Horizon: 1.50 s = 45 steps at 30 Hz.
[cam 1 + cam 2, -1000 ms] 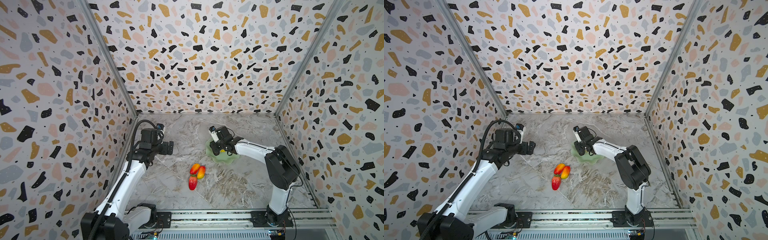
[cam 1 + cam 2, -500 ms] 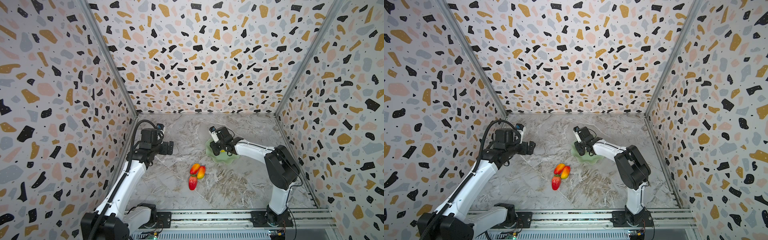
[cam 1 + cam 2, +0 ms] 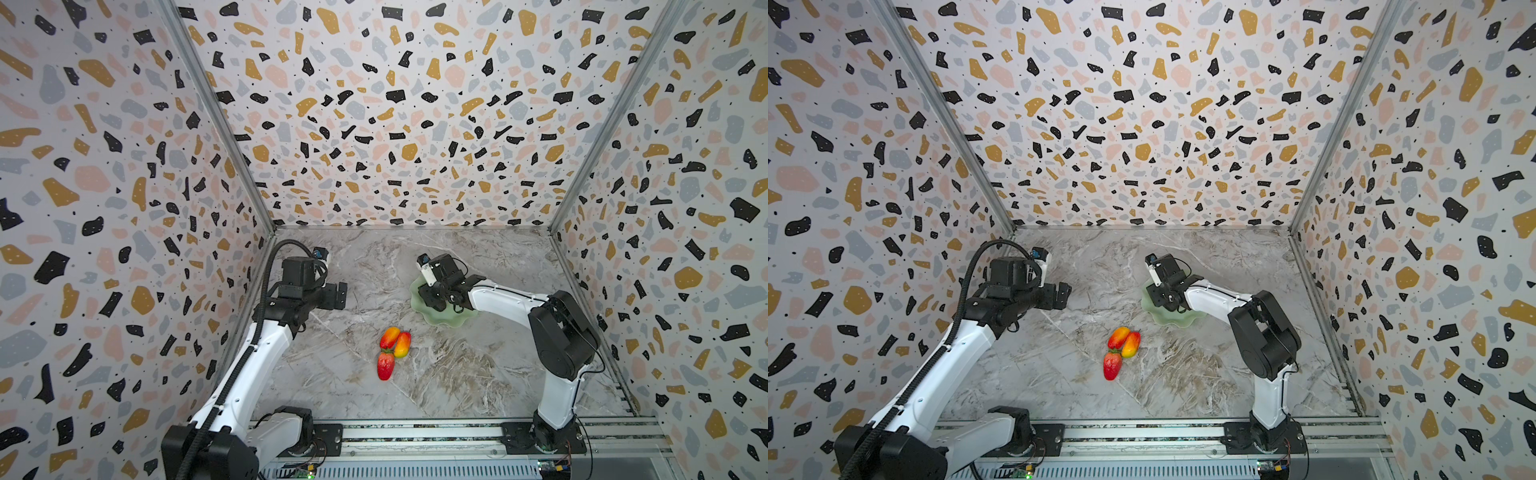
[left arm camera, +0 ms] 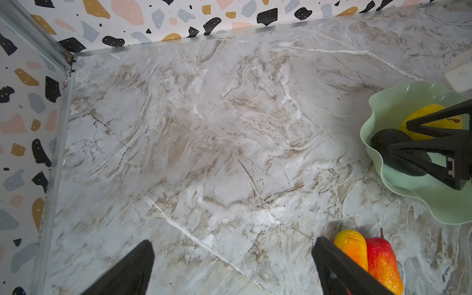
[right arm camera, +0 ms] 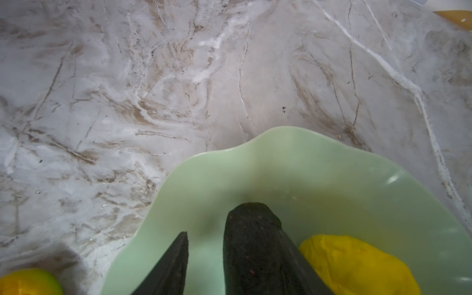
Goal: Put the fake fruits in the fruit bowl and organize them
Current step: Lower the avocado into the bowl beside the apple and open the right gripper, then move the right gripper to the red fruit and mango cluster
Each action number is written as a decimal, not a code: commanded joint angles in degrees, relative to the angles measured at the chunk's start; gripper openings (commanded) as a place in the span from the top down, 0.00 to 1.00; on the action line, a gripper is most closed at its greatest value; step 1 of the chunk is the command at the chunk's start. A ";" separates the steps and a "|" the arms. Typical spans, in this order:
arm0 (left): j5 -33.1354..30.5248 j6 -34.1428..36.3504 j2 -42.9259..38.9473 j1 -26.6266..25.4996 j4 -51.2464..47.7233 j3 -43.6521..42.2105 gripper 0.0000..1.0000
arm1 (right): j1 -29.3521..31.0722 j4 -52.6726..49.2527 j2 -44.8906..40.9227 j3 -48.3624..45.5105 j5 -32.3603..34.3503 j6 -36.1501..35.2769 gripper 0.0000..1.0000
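- Jaws of the left gripper (image 4: 233,245) stand wide apart and hold nothing. This arm hangs above the bare table (image 3: 457,374) on the left, and it has not moved in the last second.
- Near the middle, three fake fruits lie on the table where they lay before. One red-to-yellow fruit (image 3: 389,336) touches the second red-to-yellow fruit (image 3: 402,344). The strawberry (image 3: 385,365) lies just on the near side of them.
- Farther and to the right stands the fruit bowl (image 5: 293,132). Inside it the yellow fruit (image 5: 357,265) and the dark oval fruit (image 5: 252,229) lie side by side.
- The right gripper (image 4: 398,136) reaches down into the bowl. Its jaws have just come partly apart: a strip of green bowl shows between one finger and the dark oval fruit, so this fruit is no longer clamped. The other finger is against the fruit's right side.
- I judge that the second of the five fruits is now delivered. The right arm should next lift straight up, so that it does not drag the dark fruit out. Three fruits then remain.
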 commanded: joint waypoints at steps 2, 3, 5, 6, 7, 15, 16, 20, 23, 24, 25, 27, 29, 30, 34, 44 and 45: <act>-0.19 0.57 0.16 0.23 0.65 -0.49 0.00 | 0.70 -2.65 -4.84 2.10 1.17 -1.00 0.41; -0.19 0.50 0.15 0.23 0.65 -0.44 0.00 | 1.01 -3.06 -5.37 2.28 1.27 -1.21 0.39; -0.26 0.55 0.10 0.23 0.65 -0.47 0.00 | 1.95 -3.93 -7.01 2.60 1.39 -2.39 0.28; -0.32 0.52 0.07 0.23 0.63 -0.48 0.00 | 2.55 -4.32 -7.80 2.70 1.16 -3.22 0.21; -0.32 0.53 0.06 0.23 0.61 -0.49 0.00 | 3.41 -4.65 -8.82 2.72 0.58 -4.42 0.14; -0.32 0.51 -0.03 0.23 0.56 -0.49 0.01 | 11.56 -7.52 -14.32 1.20 -10.77 -15.53 0.01; -0.23 0.54 -0.11 0.24 0.62 -0.49 0.00 | 12.35 -8.89 -13.92 1.63 -11.48 -16.38 0.01; -0.20 0.55 -0.11 0.23 0.63 -0.49 0.00 | 15.43 -13.41 -11.32 3.14 -14.51 -18.41 0.01; -0.19 0.52 -0.20 0.23 0.65 -0.48 0.01 | 18.02 -15.91 -9.67 3.45 -15.13 -19.06 0.01; -0.19 0.58 -0.23 0.23 0.65 -0.52 0.00 | 18.78 -16.56 -9.35 3.51 -15.30 -19.04 0.01; -0.19 0.53 -0.29 0.23 0.65 -0.58 0.01 | 19.64 -17.14 -8.89 3.48 -15.62 -18.90 0.01; -0.19 0.55 -0.20 0.23 0.65 -0.57 0.01 | 21.10 -17.59 -8.17 3.27 -16.32 -18.31 0.01; -0.23 0.56 -0.20 0.23 0.70 -0.56 0.00 | 22.47 -17.41 -7.52 2.63 -17.16 -17.66 0.01; -0.19 0.53 -0.20 0.23 0.65 -0.55 0.00 | 22.97 -17.29 -7.29 2.32 -17.46 -17.41 0.01; -0.15 0.58 -0.03 0.23 0.61 -0.49 0.01 | 24.26 -16.58 -5.95 1.23 -18.30 -16.35 0.01; -0.19 0.62 0.15 0.23 0.74 -0.58 0.00 | 24.71 -16.40 -1.01 2.17 -12.45 -14.41 0.02; -0.19 0.58 0.15 0.23 0.66 -0.58 0.00 | 24.71 -16.32 -0.63 2.22 -12.43 -14.31 0.02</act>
